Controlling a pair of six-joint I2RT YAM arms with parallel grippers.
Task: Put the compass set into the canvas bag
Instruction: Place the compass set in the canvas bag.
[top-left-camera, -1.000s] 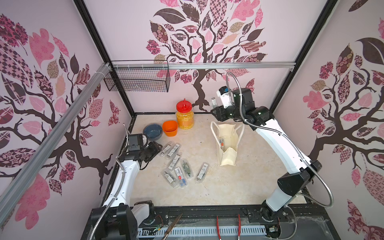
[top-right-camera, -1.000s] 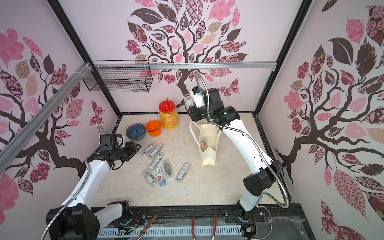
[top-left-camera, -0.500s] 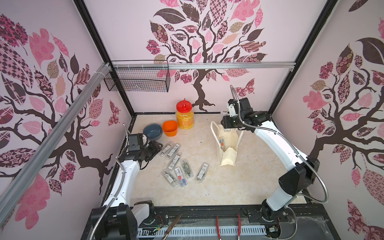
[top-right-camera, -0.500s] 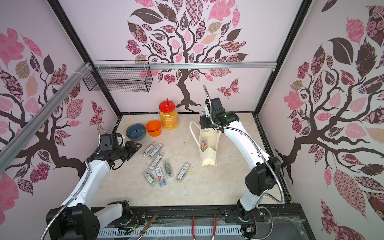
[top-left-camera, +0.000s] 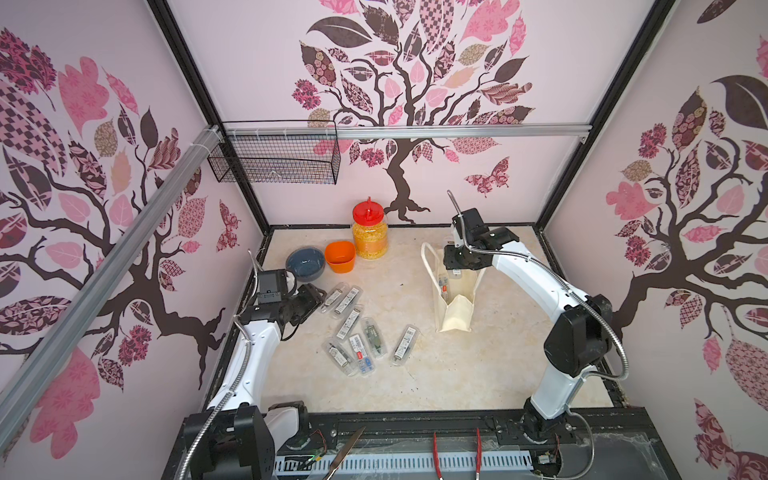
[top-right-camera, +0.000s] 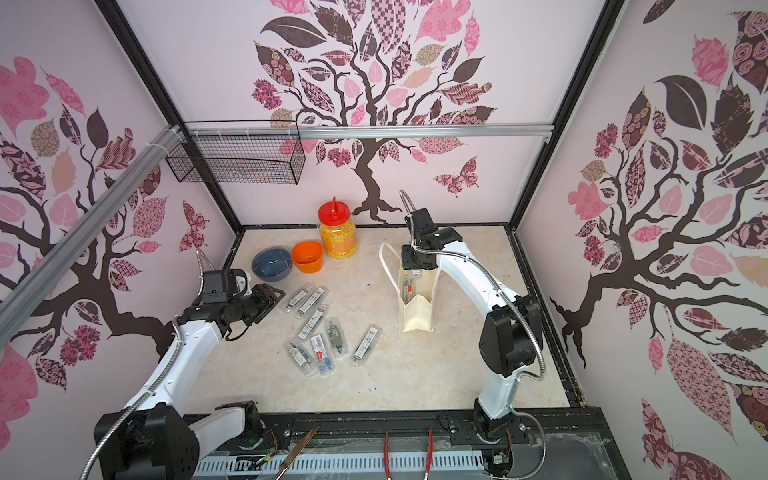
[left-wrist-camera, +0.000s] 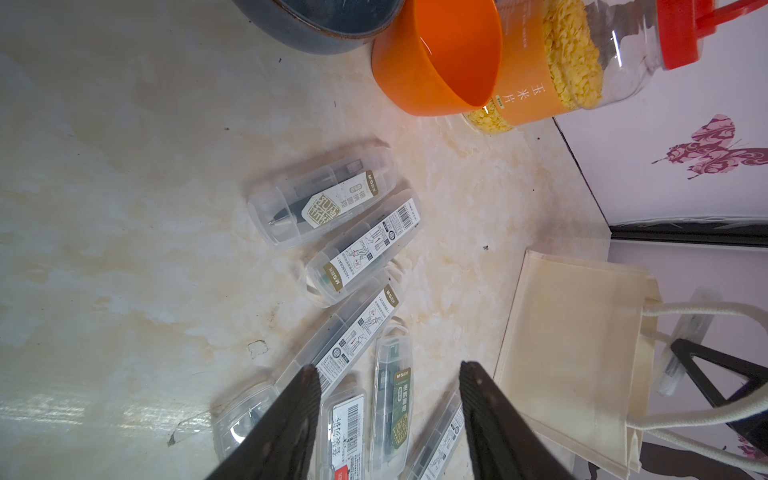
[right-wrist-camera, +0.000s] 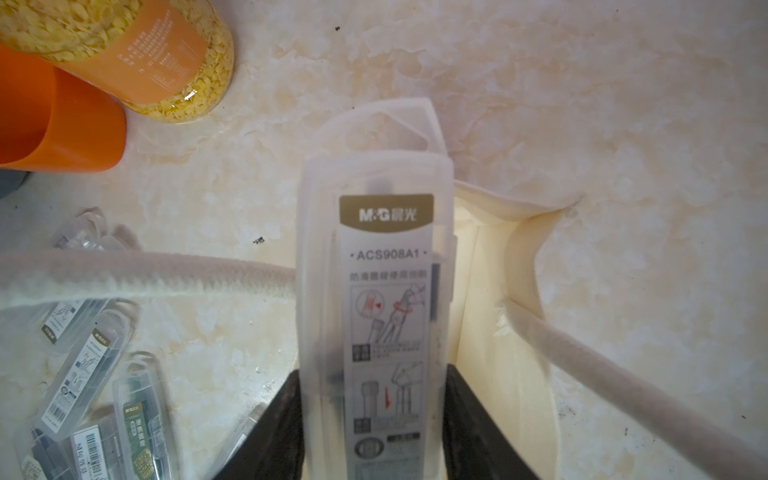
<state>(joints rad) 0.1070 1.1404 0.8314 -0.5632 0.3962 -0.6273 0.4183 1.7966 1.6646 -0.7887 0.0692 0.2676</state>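
Elbow bent, right jaws pinch compass set (right-wrist-camera: 376, 291) over canvas bag (top-left-camera: 456, 316); left jaws hover half-spread, empty

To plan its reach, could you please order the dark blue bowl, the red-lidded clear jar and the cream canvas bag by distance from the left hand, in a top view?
From the left hand:
1. Dark blue bowl, just behind it.
2. Red-lidded clear jar, farther back.
3. Cream canvas bag, far across the table.
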